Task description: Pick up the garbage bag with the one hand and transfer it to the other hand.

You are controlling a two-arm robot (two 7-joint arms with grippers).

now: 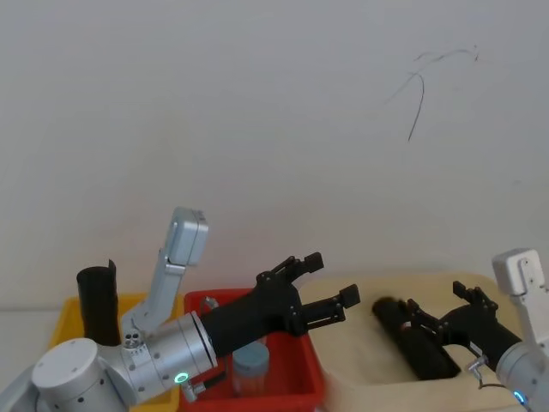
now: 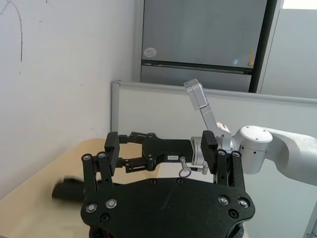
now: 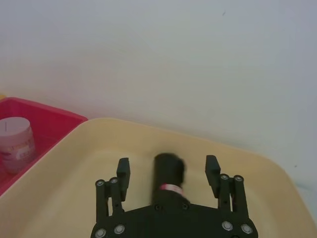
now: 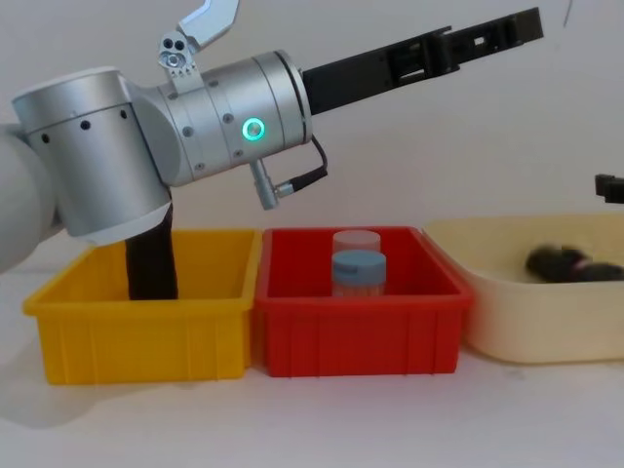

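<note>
The garbage bag [image 3: 169, 179], a black roll with a red-and-white label, lies on its side in the cream tray [image 4: 526, 322]. My right gripper [image 3: 168, 168] hovers over it, open, with a finger on either side and no visible contact. In the head view the garbage bag [image 1: 403, 339] lies at the right under the right gripper [image 1: 435, 300]. My left gripper [image 1: 332, 277], on the silver arm with the green ring, is open and empty above the red bin [image 1: 300, 369], pointing toward the tray. From the chest it shows high up as the left gripper [image 4: 487, 34].
A plain black roll [image 4: 151, 263] stands in the yellow bin [image 4: 146, 336] at the left. Two jars [image 4: 358, 268] stand in the red bin [image 4: 361, 331] in the middle. A white wall is close behind the bins. The left arm's thick body looms over the yellow bin.
</note>
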